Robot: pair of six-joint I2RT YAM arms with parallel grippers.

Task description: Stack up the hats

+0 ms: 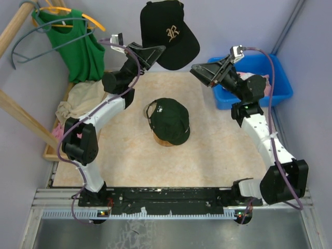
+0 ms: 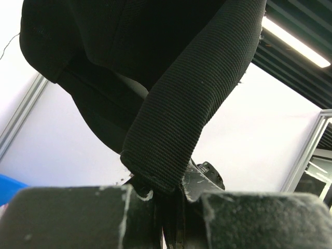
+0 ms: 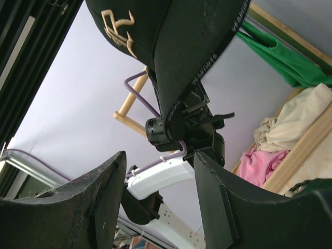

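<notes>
My left gripper (image 1: 157, 52) is raised high and shut on the edge of a black hat (image 1: 168, 32) with a gold emblem, which hangs above the table's far side. In the left wrist view the black hat (image 2: 155, 78) has its ribbed edge pinched between the jaws of the left gripper (image 2: 171, 194). My right gripper (image 1: 200, 71) is open just right of the hat's brim, with nothing between its fingers. The right wrist view has the black hat (image 3: 171, 46) above the right gripper (image 3: 158, 197). A dark green hat (image 1: 168, 119) sits on a tan hat (image 1: 165, 141) mid-table.
A blue bin (image 1: 262, 65) stands at the back right, behind my right arm. A green sleeveless top (image 1: 78, 49) hangs on a hanger at the back left. Cream cloth (image 1: 78, 98) and pink cloth (image 3: 259, 163) lie in a wooden tray along the left edge.
</notes>
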